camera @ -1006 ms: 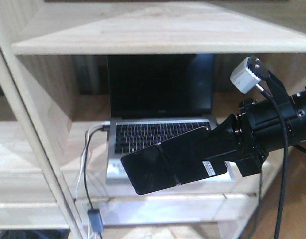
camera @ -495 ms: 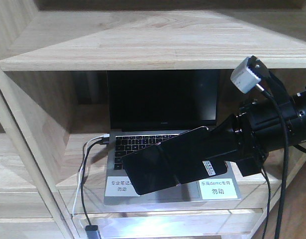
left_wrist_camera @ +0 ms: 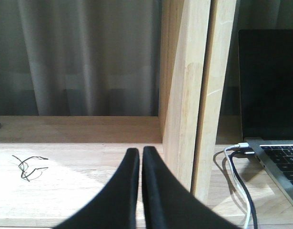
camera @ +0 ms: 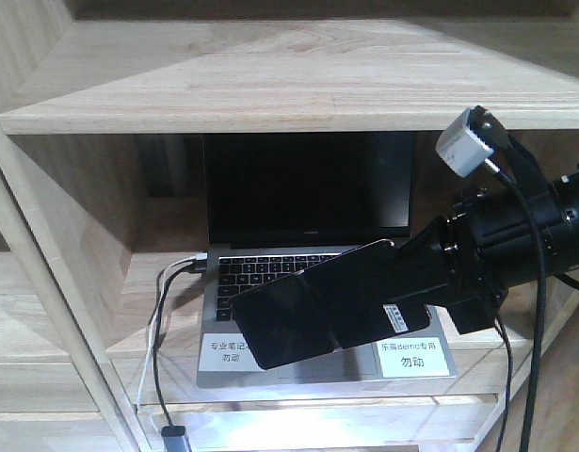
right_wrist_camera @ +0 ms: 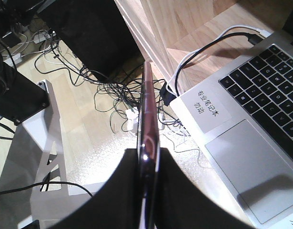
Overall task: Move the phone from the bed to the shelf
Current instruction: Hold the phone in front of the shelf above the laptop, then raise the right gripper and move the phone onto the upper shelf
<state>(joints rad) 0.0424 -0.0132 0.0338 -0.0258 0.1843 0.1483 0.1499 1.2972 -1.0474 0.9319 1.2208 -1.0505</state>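
Item one, your right tool (right_wrist_camera: 147,160): clamped on the phone (camera: 278,325), which hangs in the air, tilted, its white sticker (camera: 399,318) just beside the fingers, in front of the keyboard of the open laptop (camera: 308,188) that stands in a compartment of the shelf (camera: 270,89). Item two, your left tool (left_wrist_camera: 138,151): fingers pressed together, pointing at a shelf upright (left_wrist_camera: 184,95), with the laptop off to its right. Item three: a white and a black cable (camera: 160,315) plugged into the laptop's left side and hanging over the board's front edge.
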